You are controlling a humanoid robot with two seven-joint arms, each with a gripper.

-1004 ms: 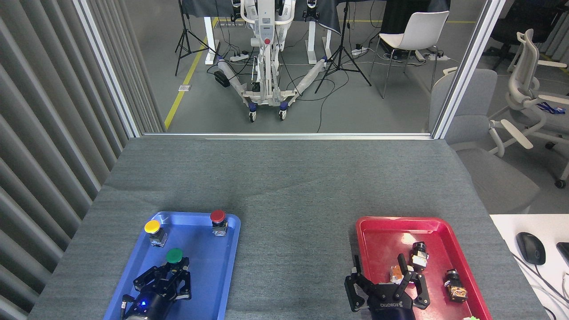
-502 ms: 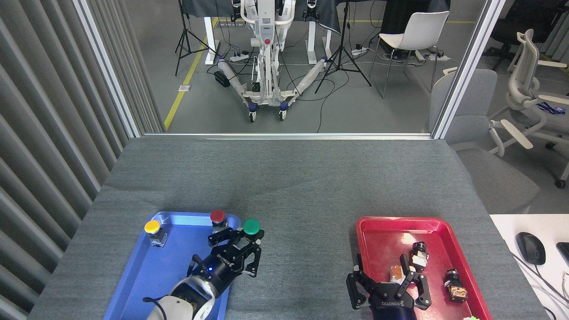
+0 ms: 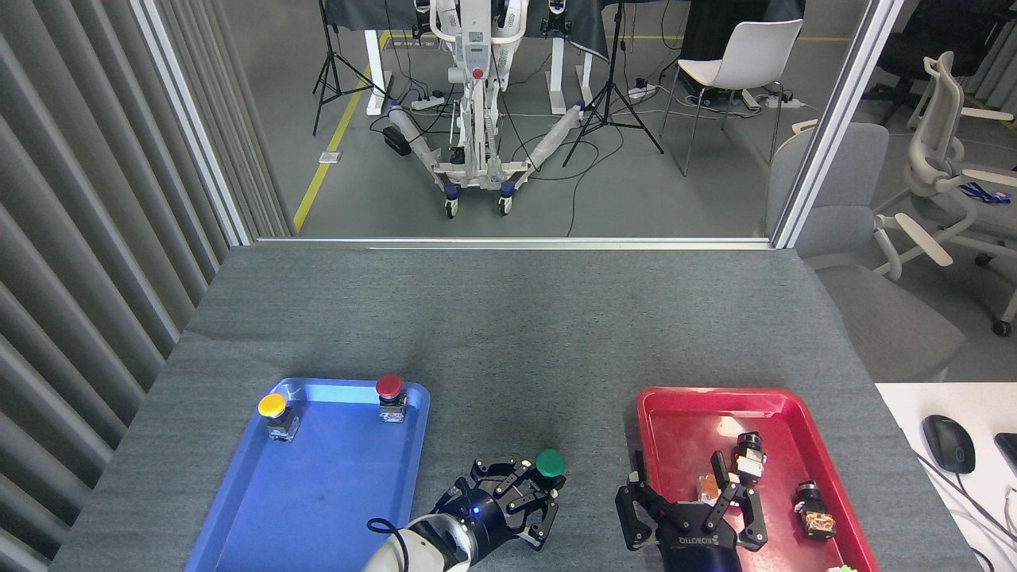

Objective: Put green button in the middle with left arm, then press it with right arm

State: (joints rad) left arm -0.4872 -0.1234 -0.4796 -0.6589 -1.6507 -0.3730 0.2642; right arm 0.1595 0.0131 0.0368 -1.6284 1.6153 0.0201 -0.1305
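Head view. Blue tray (image 3: 238, 508): yellow button (image 3: 272, 406) and red button (image 3: 389, 388) along its far end, otherwise bare. Red tray (image 3: 691, 413): several small dark parts (too small to name). Green button (image 3: 550, 463): clamped in left arm (image 3: 526, 491) jaws, over the grey worktop (image 3: 508, 318) between the trays. Right arm (image 3: 690, 516): jaws spread apart, holding nothing, at the red tray's near-left corner.
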